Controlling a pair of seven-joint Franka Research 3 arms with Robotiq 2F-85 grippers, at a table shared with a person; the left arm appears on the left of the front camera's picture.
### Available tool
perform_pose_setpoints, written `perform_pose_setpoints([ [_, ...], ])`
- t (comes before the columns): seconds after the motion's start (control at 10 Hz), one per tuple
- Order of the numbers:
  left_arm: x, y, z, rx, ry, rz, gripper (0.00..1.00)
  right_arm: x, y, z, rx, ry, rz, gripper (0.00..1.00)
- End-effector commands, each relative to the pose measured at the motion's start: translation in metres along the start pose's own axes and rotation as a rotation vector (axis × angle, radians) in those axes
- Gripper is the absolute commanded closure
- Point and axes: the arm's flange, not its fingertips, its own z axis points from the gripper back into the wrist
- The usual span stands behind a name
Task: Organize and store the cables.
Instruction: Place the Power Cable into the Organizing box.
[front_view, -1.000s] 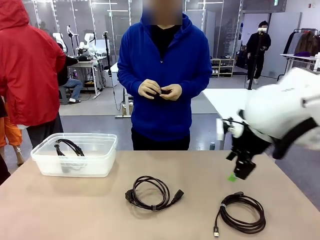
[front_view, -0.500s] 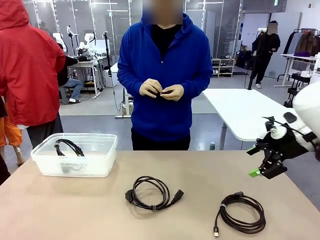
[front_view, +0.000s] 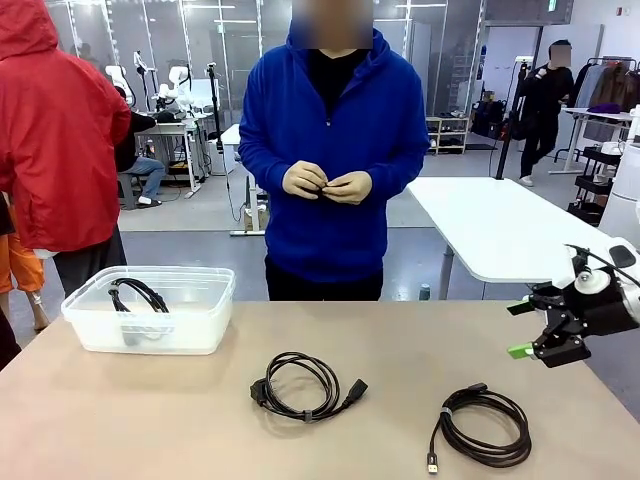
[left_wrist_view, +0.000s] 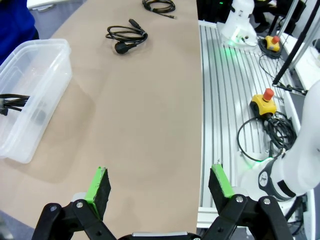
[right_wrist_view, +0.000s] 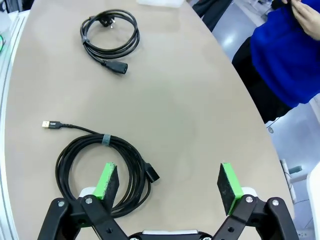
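The right gripper (front_view: 520, 330) has drawn back to the table's (front_view: 400, 340) right edge, fingers spread and empty — no pick started yet. The left gripper (left_wrist_view: 160, 185) is spread too. The middle cable (front_view: 262, 392) and right cable (front_view: 475, 389), thin black coils, lie near; a third cable (front_view: 150, 293) sits in the clear plastic bin (front_view: 150, 272), far left.

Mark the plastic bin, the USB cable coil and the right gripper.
plastic bin (front_view: 200, 330): front view, bare front wall.
USB cable coil (right_wrist_view: 106, 139): right wrist view, tie band round the coil.
right gripper (front_view: 520, 330): front view, midway between its fingertips.
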Motion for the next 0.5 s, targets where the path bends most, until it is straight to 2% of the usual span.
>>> perform_pose_setpoints([
  [0.0, 0.002, -0.0003, 0.0003, 0.008, -0.013, -0.003, 0.0, 0.016, -0.0016, 0.0028, 0.006, 0.029, 0.037, 0.0],
  [0.4, 0.0, 0.0, 0.0, 0.0, 0.0, 0.0, 0.0, 0.016, -0.0016, 0.0028, 0.006, 0.029, 0.037, 0.0],
])
